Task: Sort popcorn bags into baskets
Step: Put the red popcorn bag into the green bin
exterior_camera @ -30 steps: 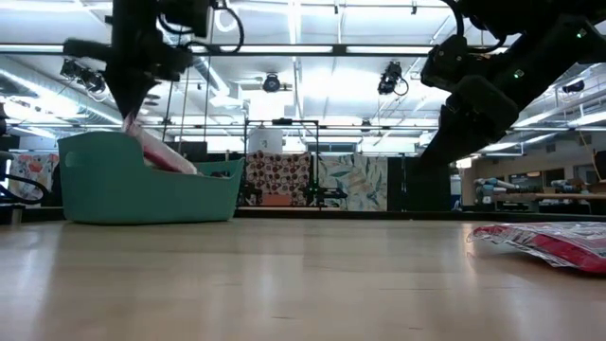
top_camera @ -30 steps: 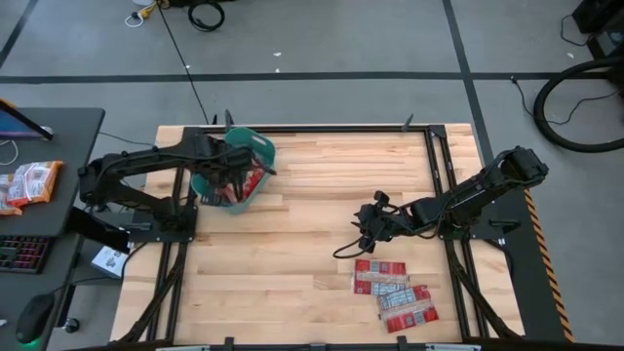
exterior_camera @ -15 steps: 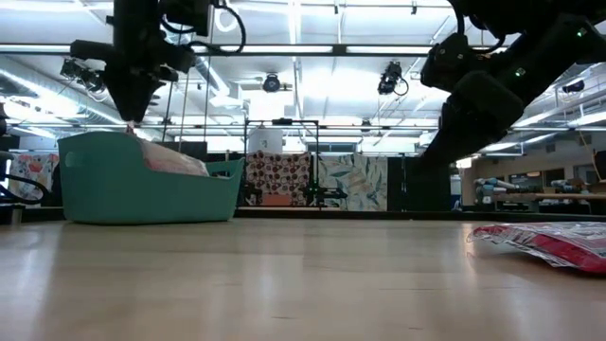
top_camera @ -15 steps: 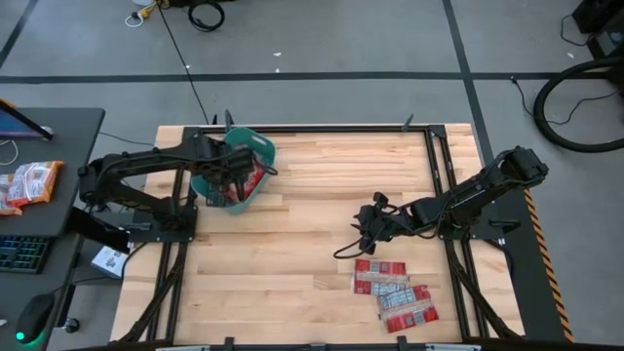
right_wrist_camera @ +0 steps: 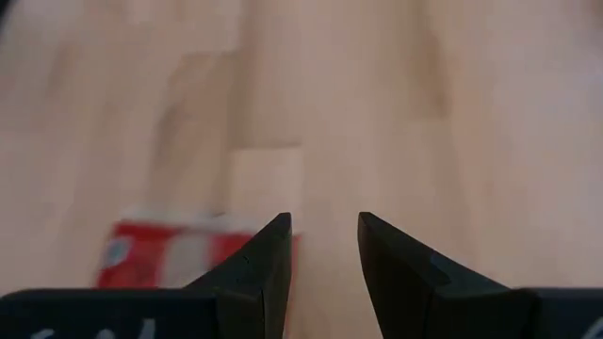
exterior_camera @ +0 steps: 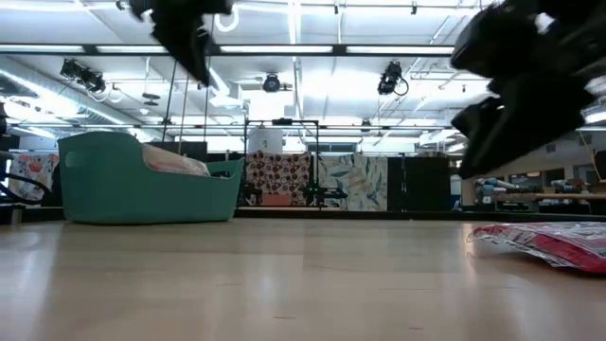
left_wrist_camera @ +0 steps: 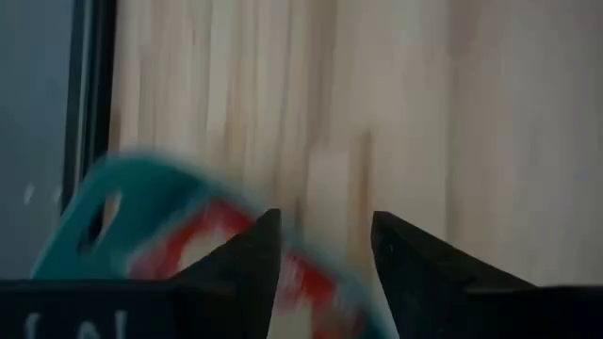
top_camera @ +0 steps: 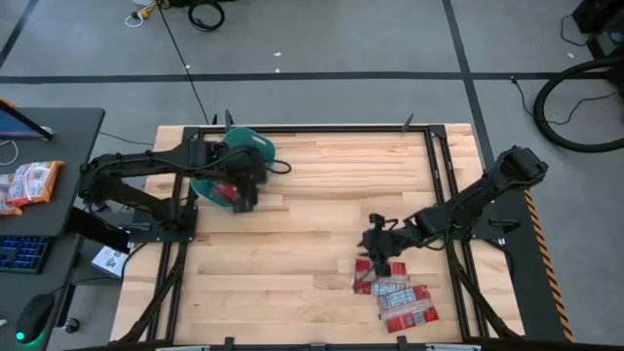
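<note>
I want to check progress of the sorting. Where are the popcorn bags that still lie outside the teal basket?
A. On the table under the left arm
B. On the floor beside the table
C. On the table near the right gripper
C: in the high view the loose popcorn bags lie on the table at the right gripper, far from the teal basket.

Left wrist view smeared throughout: green tub (left_wrist_camera: 99, 202) and red packets (left_wrist_camera: 203, 250) below the open jaws reduced to soft streaks, packet count and printing unreadable, lower part cut by the frame edge. Right wrist view likewise blurred: one red packet (right_wrist_camera: 174, 252) just ahead of the parted jaws, label illegible, bottom cropped. Low view: left gripper (exterior_camera: 194, 43) and right gripper (exterior_camera: 516, 104) both motion-blurred dark shapes, partly cut off at the top edge, jaw positions unreadable there. Tub contents (exterior_camera: 175, 161) mostly hidden behind tub wall (exterior_camera: 142, 189). Packet pile (exterior_camera: 549, 242) clipped at the right edge.
</note>
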